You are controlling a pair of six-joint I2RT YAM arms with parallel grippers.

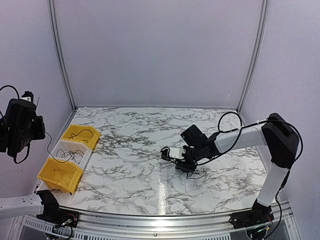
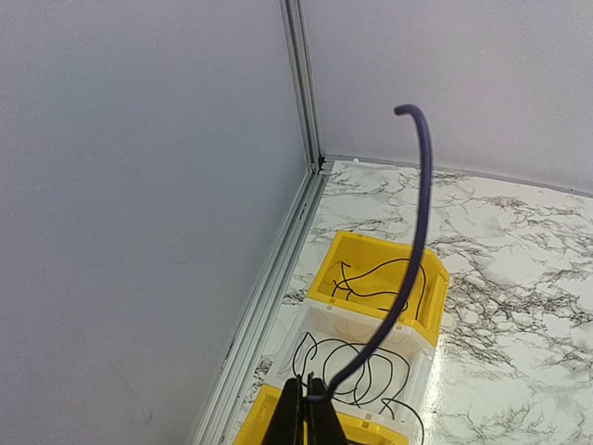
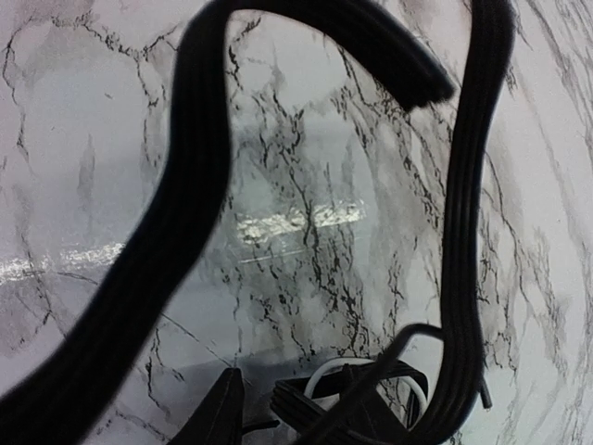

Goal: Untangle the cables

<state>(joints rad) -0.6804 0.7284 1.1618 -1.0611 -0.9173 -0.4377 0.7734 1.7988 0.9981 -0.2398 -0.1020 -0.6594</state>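
Note:
A tangled clump of black cables (image 1: 190, 167) with a white wire lies right of the table's middle. My right gripper (image 1: 181, 159) is down on it. In the right wrist view the gripper (image 3: 296, 417) has both fingers (image 3: 220, 413) showing, one is partly hidden behind the clump (image 3: 357, 394), and thick ribbed black loops (image 3: 176, 213) rise close to the lens. My left gripper (image 2: 310, 417) is raised high at the far left (image 1: 22, 127). It is shut on one dark cable (image 2: 417, 222) that arcs upward above the bins.
Three bins stand in a row at the left edge: a far yellow bin (image 1: 67, 134) holding a black cable, a white bin (image 1: 86, 159) holding looped black cable (image 2: 371, 366), and a near yellow bin (image 1: 57, 177). A metal rail (image 2: 278, 269) and walls border the table.

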